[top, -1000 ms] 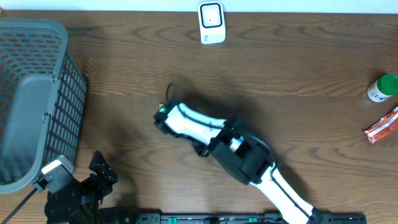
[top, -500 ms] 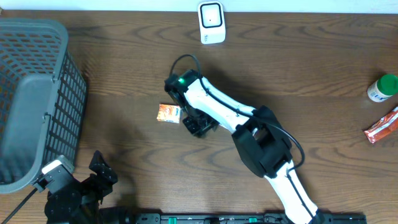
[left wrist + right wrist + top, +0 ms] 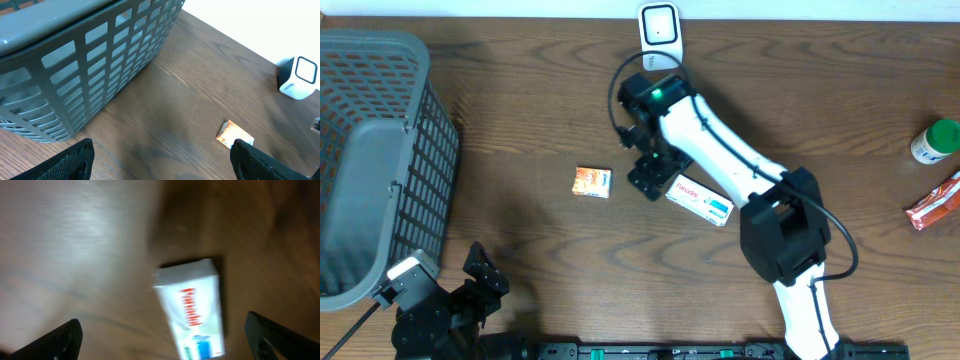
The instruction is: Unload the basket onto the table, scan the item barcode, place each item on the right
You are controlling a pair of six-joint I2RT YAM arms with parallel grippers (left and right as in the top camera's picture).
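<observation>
The right tool stands wide open with nothing in it. Its two fingers sit at the outer corners of the wrist view, with bare wood and one carton between them.

That carton is the white box, which I take to be the item to scan. It lies flat on the bench, directly under the open jaws and not touched by them. In the wrist view its long axis runs up and down the picture, slightly tilted, so the jaws would close across its narrow width. That view is blurred. Red lettering shows on the top face, but I cannot tell where the barcode is.

From overhead, the right tool hangs just beside the far-left end of the white box. The box's long axis runs diagonally away from the tool, toward the robot's right. The scanner stands at the far edge of the bench, beyond the right arm's wrist, with open wood between it and the box.

A small orange box lies near the tool on its other side, apart from everything.

The left tool is also open and empty. It stays high by the basket, well apart from the white box, so the right arm is plainly the nearer one.

The surface is smooth dark wood. A green-capped bottle and a red packet lie far off at the right edge.
</observation>
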